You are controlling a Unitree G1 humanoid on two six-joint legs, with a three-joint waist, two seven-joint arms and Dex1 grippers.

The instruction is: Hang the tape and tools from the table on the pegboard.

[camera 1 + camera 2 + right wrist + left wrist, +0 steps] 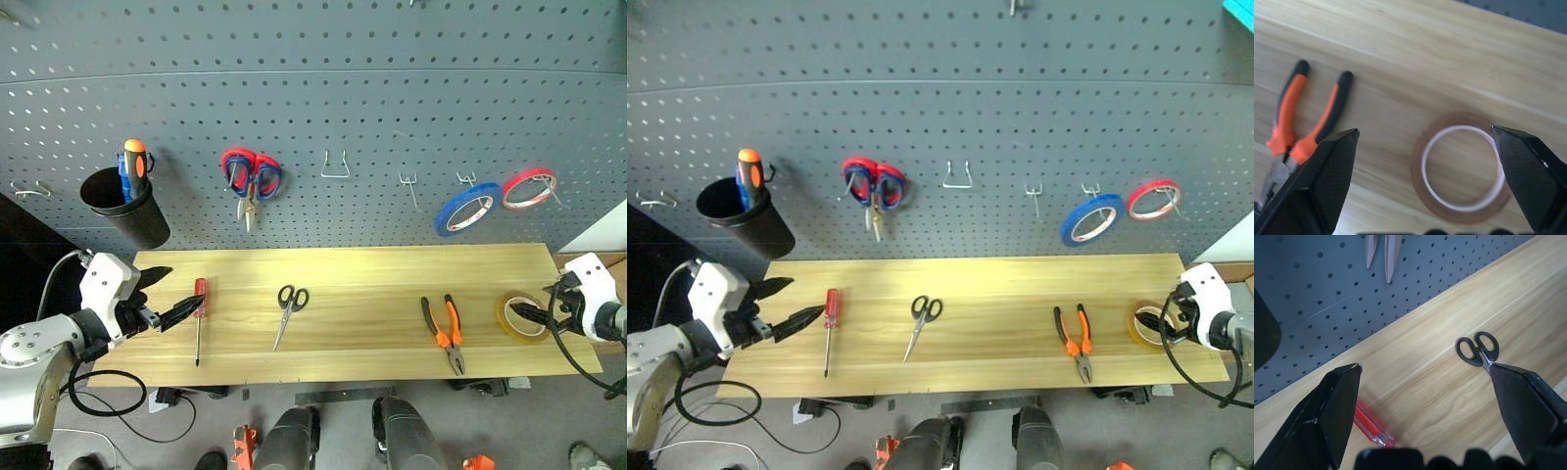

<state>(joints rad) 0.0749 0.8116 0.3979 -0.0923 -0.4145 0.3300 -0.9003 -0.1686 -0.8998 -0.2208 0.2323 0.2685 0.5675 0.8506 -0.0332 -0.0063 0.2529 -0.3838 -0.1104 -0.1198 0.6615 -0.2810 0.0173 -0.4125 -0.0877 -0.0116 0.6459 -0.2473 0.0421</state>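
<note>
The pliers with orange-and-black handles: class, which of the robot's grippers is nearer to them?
Right. The right gripper hangs open by the yellow tape, just beyond the pliers. The left gripper, also open, sits at the table's far end by the red-handled screwdriver.

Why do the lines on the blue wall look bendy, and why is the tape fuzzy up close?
In the left eye view the pegboard rows bow because the wide lens bends straight lines. In the right wrist view the tape and pliers sit close to the lens, so their edges go soft.
</note>
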